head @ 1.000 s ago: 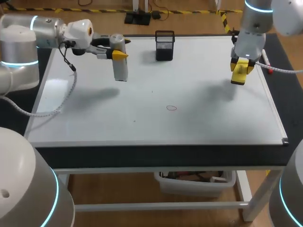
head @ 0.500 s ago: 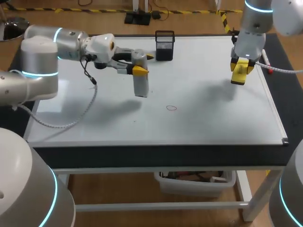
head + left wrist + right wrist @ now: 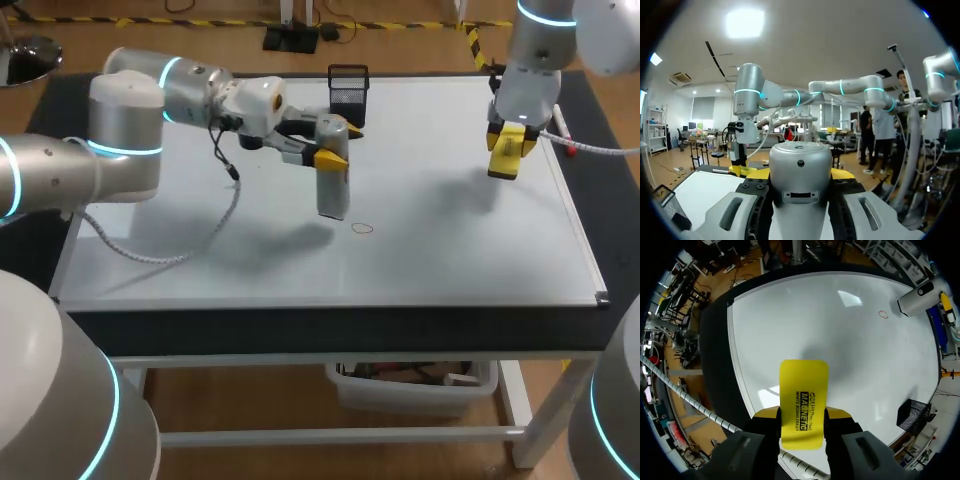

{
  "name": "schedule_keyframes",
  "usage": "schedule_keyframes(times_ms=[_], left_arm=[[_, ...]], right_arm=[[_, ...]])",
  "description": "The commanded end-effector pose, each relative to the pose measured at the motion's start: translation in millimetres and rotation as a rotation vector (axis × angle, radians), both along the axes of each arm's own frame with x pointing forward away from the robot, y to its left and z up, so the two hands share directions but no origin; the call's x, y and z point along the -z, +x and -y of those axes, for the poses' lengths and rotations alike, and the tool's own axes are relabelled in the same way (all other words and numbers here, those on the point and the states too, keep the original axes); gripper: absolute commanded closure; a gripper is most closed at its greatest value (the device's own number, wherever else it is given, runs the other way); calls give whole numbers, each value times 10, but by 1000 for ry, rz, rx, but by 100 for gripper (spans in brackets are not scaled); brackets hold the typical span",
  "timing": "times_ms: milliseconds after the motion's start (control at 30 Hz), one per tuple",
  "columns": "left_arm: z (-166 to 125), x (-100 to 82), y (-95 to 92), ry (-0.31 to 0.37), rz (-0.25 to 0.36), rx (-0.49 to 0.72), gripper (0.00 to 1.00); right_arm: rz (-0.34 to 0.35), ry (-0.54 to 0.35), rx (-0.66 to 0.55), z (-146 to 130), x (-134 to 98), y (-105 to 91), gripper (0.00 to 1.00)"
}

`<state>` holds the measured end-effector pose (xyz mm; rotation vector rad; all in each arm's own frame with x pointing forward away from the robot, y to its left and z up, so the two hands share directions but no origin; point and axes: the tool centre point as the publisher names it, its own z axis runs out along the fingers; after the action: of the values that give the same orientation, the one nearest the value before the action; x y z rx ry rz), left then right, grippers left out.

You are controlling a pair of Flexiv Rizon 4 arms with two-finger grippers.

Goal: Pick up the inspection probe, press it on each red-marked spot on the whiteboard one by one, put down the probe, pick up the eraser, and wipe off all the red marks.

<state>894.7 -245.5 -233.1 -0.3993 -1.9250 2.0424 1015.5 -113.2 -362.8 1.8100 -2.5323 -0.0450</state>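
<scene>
Swung rightward across the whiteboard [image 3: 200,250] with the inspection probe [image 3: 332,182], from near the far-left corner to just beside the red mark [image 3: 362,228]; clamped on the probe's upper end with the left jaws, its body hanging upright below them; clamped on the yellow eraser [image 3: 507,153] with the right jaws, above the whiteboard's far right side, unmoved

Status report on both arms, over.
Left gripper: jaws shut on probe, tip beside red mark. Right gripper: jaws shut on eraser. Mesh holder behind, apart.
</scene>
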Motion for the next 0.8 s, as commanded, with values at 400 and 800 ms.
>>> schedule_keyframes(times_ms=[400, 800], left_arm=[[372, 175, -70, -22, -30, 208, 100], [407, 242, -58, -19, -38, 232, 100]], right_arm=[[1, -2, -2, 11, -9, -1, 100], [1, -2, -2, 11, -9, -1, 100]])
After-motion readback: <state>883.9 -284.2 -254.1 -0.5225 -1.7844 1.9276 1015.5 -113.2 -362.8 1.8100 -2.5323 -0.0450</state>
